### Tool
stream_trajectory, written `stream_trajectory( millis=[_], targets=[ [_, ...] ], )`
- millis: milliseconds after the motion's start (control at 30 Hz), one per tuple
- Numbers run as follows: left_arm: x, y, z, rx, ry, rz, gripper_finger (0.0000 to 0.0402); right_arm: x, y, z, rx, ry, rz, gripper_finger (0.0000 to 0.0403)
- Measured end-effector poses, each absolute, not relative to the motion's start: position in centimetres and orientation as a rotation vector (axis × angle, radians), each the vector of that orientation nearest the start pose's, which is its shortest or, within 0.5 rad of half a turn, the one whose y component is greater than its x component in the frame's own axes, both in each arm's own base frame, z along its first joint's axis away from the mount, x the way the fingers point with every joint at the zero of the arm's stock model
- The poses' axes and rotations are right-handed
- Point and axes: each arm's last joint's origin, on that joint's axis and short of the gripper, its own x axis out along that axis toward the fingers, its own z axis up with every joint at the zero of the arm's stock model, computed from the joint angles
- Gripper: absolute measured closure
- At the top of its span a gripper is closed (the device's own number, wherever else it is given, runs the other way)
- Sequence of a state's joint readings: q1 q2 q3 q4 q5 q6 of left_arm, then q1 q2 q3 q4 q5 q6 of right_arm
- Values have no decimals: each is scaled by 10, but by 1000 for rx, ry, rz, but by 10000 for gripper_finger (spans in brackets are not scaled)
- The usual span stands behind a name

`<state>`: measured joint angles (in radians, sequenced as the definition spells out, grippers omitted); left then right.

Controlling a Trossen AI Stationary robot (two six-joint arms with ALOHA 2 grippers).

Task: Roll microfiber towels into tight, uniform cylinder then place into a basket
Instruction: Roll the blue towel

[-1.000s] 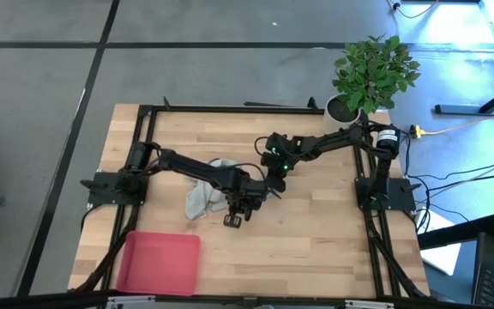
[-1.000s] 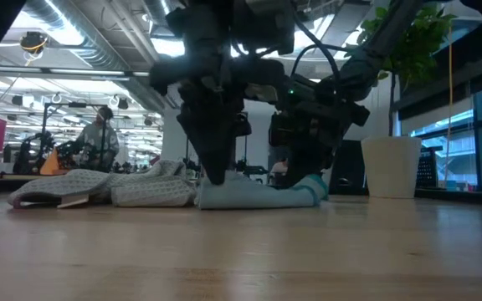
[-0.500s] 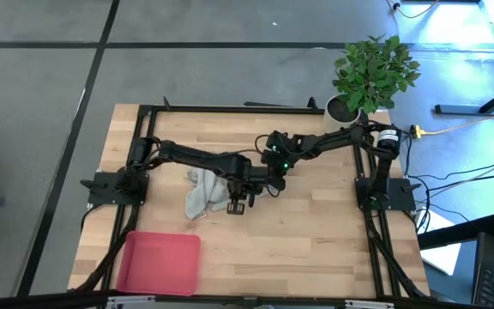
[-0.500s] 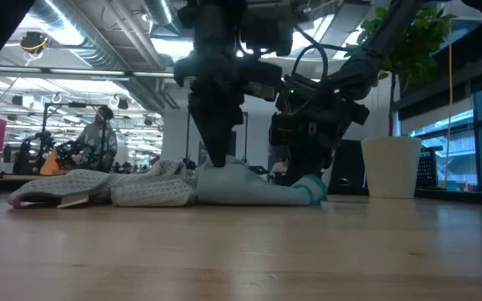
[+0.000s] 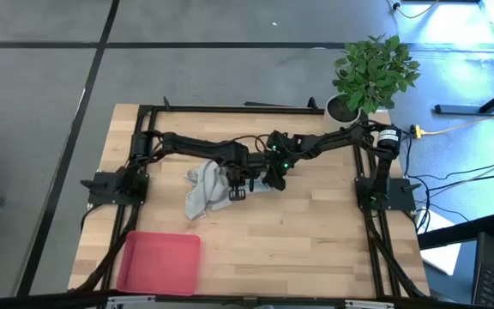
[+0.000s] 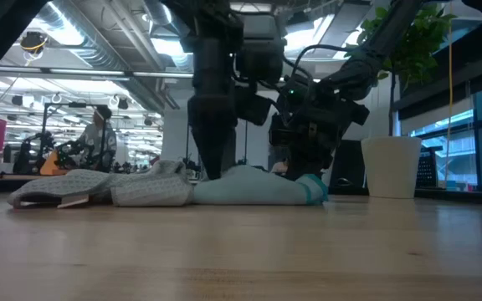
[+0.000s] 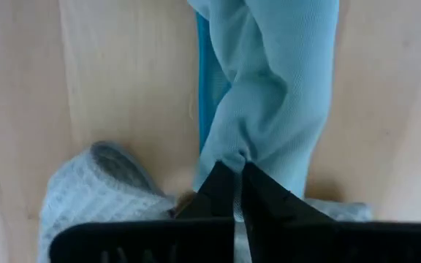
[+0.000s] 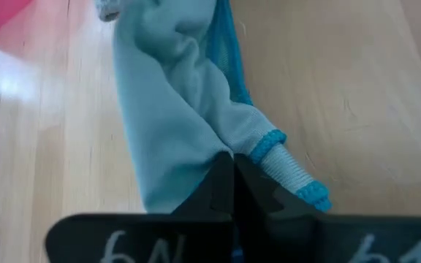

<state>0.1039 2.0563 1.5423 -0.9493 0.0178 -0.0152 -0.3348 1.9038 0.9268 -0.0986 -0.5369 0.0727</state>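
Two towels and a tray on the desk

The pale blue towel (image 6: pixel 258 188) is lying bunched lengthwise at mid-desk, touching the crumpled grey towel (image 5: pixel 199 190) beside it; the pink-red basket (image 5: pixel 159 263) is sitting flat and well apart near the desk's front left corner.

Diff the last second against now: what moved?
The left gripper, shut on the blue towel, pulled back across the table toward the grey towel, folding the blue one over. The right gripper stayed pinching the blue towel's other end. The grey towel and red tray didn't move.
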Motion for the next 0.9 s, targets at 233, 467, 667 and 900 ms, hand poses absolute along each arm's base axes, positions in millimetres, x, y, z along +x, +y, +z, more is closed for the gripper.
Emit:
stream_trajectory(
  millis=[233, 467, 667, 900],
  targets=[
    [390, 44, 156, -112, 1442, 94, 401, 323, -97, 102, 522, 984, 153, 401],
    [390, 43, 153, -112, 1429, 95, 401, 325, -95, 103, 583, 946, 236, 359],
    [390, 43, 153, -112, 1430, 95, 401, 324, -98, 104, 573, 927, 253, 311],
    [390, 44, 153, -112, 1428, 97, 401, 312, -114, 120, 552, 925, 179, 312]
  ],
)
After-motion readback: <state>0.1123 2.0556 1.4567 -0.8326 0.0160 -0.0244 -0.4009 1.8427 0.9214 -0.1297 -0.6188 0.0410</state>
